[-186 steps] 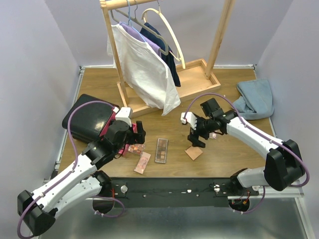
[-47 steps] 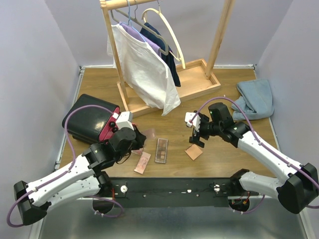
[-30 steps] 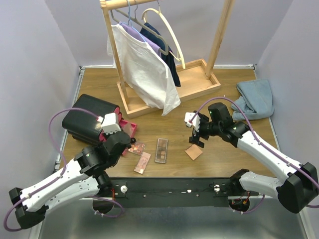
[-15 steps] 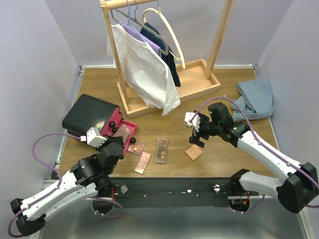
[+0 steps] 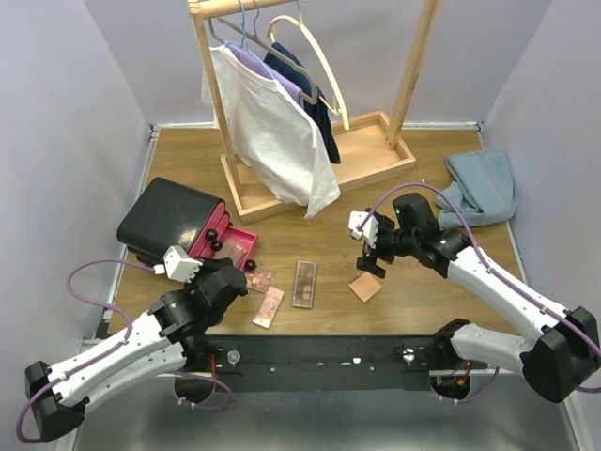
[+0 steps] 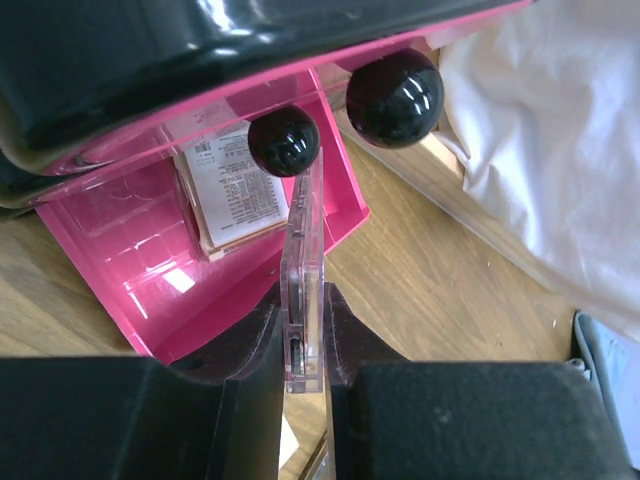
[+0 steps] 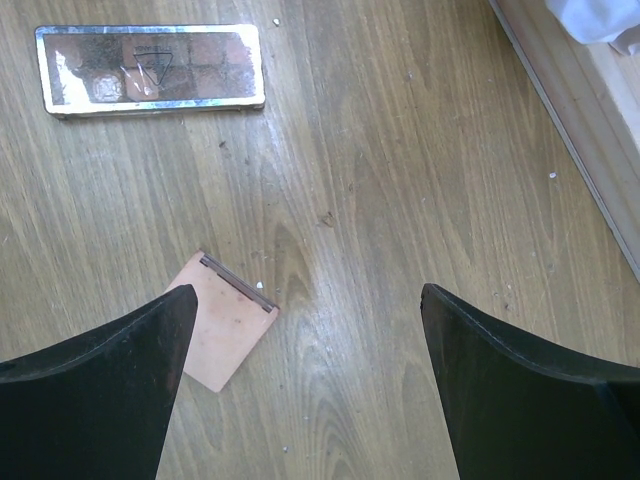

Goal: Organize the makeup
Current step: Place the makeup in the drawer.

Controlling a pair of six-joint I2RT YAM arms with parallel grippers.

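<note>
My left gripper (image 6: 305, 345) is shut on a thin clear-cased palette (image 6: 303, 300), held edge-on over the open pink drawer (image 6: 150, 250). From above, that gripper (image 5: 240, 283) sits at the drawer's near corner, with the palette (image 5: 259, 279) at its tip. A labelled compact (image 6: 235, 195) lies in the drawer. A pink palette (image 5: 268, 307), a brown palette (image 5: 304, 284) and a peach compact (image 5: 365, 287) lie on the table. My right gripper (image 7: 305, 390) hangs open above the wood, the peach compact (image 7: 222, 333) by its left finger and the brown palette (image 7: 150, 67) further off.
The black case (image 5: 174, 221) with two round black knobs (image 6: 394, 97) stands at the left. A wooden clothes rack (image 5: 310, 178) with a white shirt (image 5: 272, 132) fills the back middle. A blue cloth (image 5: 481, 186) lies at the right.
My left arm has drawn back towards the near left edge and the open drawer now shows more clearly from above. The right arm has risen a little.
</note>
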